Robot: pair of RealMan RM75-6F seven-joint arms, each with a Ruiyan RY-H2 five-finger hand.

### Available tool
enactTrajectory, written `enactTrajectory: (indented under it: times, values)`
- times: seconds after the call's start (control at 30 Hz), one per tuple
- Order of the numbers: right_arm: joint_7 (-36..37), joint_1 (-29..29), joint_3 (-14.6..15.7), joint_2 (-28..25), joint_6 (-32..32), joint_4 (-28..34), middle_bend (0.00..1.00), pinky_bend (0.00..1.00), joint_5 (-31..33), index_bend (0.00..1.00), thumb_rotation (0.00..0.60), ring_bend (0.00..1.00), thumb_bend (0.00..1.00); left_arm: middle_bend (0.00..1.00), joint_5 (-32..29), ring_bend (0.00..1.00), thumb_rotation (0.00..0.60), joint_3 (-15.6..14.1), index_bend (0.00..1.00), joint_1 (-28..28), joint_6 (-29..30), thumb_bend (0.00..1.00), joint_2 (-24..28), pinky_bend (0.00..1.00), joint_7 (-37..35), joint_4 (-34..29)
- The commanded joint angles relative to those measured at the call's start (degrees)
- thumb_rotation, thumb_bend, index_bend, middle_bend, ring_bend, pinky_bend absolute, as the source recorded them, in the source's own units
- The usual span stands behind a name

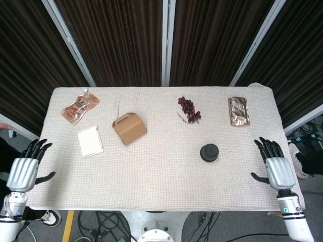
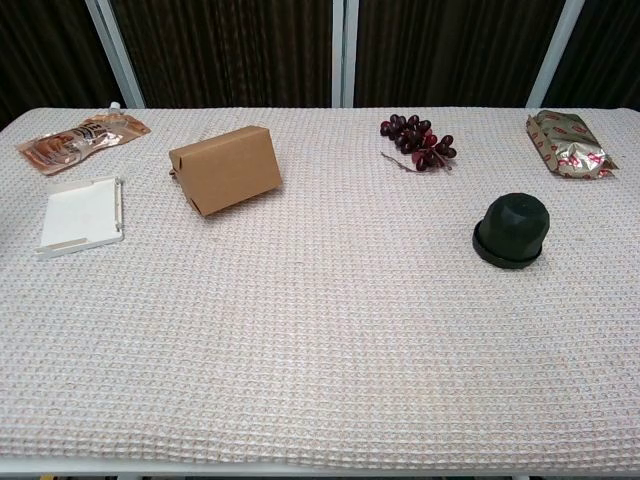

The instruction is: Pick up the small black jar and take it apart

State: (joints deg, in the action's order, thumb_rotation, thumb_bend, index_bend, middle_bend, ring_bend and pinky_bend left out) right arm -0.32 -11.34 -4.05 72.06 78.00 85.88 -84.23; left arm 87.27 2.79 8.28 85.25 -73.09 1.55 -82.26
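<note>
Nothing yet picked up: very start of the task, reach not begun. Small black jar [image 1: 209,152] wide rim down on the worktop [image 1: 161,186], right of centre, lid on, well apart from everything else; grapes [image 1: 189,109] behind it, foil packet [image 1: 238,111] at the far right corner. Right hand [image 1: 275,166] at the right edge of the worktop, fingers [image 1: 267,147] spread wide, holding nothing. Left hand [image 1: 25,167] off the left edge, likewise spread and bare. Neither hand visible in the chest view. Next, probably: right hand across to the jar, being nearer, fingers closing round the base; then left hand over for the lid. Twist or pull, impossible to tell from here.
</note>
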Motion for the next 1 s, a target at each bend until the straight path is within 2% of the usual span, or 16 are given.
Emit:
enactTrajectory:
  times: [0.03, 0.53, 1.0]
  values:
    - [-0.1, -0.1, 0.0, 0.1, 0.0, 0.1, 0.02, 0.00, -0.1, 0.01, 0.600, 0.00, 0.00, 0.11, 0.0, 0.08, 0.600, 0.0, 0.16, 0.0, 0.0, 0.02, 0.0, 0.31, -0.2, 0.1]
    - [-0.2, -1.0, 0.0, 0.8, -2.6, 0.2, 0.03, 0.00, 1.1, 0.01, 0.600, 0.00, 0.00, 0.11, 0.2, 0.08, 0.600, -0.5, 0.16, 0.4, -1.1, 0.02, 0.2, 0.31, 0.2, -0.5]
    - [3.8, -7.8, -1.7, 5.4, -15.1, -3.6, 0.03, 0.00, 5.5, 0.01, 0.600, 0.00, 0.00, 0.11, -0.1, 0.08, 0.600, -0.7, 0.16, -0.3, -0.6, 0.02, 0.1, 0.31, -0.8, 0.9]
